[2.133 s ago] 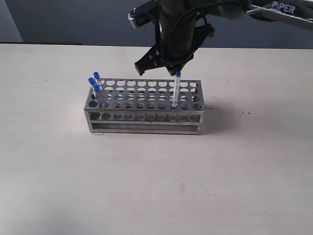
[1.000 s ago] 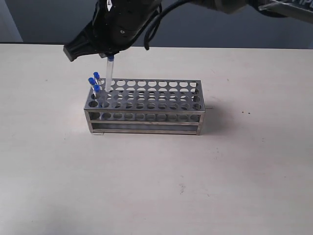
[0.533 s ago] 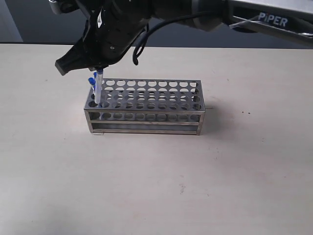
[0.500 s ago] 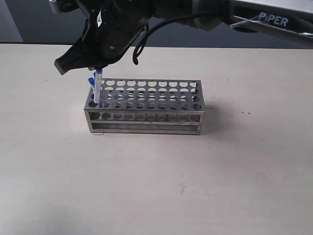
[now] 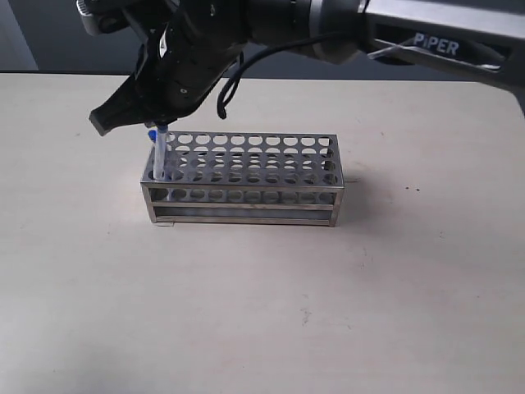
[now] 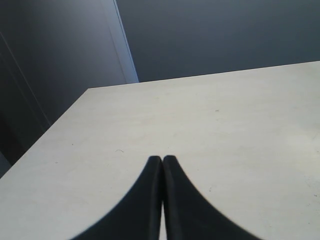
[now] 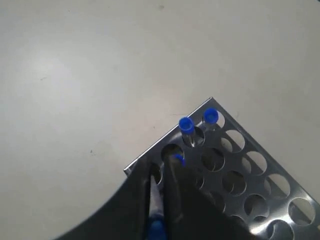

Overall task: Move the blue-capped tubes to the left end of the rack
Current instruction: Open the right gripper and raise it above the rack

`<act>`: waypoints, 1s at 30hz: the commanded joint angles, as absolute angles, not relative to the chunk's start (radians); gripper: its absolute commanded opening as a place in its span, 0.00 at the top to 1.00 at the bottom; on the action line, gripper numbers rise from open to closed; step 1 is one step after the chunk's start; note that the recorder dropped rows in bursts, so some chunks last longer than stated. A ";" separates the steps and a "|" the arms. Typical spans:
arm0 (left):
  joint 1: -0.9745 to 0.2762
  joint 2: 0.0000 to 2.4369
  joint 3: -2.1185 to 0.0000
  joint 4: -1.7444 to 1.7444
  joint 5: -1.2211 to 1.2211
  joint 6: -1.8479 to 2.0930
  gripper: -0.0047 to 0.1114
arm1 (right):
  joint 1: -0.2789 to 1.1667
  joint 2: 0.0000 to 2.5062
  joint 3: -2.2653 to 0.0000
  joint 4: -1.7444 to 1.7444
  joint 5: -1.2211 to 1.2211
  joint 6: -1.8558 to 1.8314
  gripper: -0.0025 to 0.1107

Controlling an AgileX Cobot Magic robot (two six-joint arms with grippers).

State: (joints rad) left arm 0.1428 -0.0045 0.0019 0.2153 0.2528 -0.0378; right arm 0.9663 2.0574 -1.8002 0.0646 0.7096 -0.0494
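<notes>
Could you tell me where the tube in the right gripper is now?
Exterior view: the held tube is at the front-left corner of the rack, beside the other blue-capped tubes.

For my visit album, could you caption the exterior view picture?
Right gripper holds a blue-capped tube upright at the left end of the steel rack, beside other blue-capped tubes.
</notes>
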 commanded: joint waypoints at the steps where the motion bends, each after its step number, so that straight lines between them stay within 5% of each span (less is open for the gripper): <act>1: 0.147 0.000 0.000 0.215 0.239 -0.041 0.96 | 0.967 2.091 -1.802 0.064 0.692 -0.058 0.98; 30: 0.147 0.000 0.000 0.215 0.239 -0.041 0.96 | 0.967 2.177 -1.802 0.351 0.601 -0.264 0.98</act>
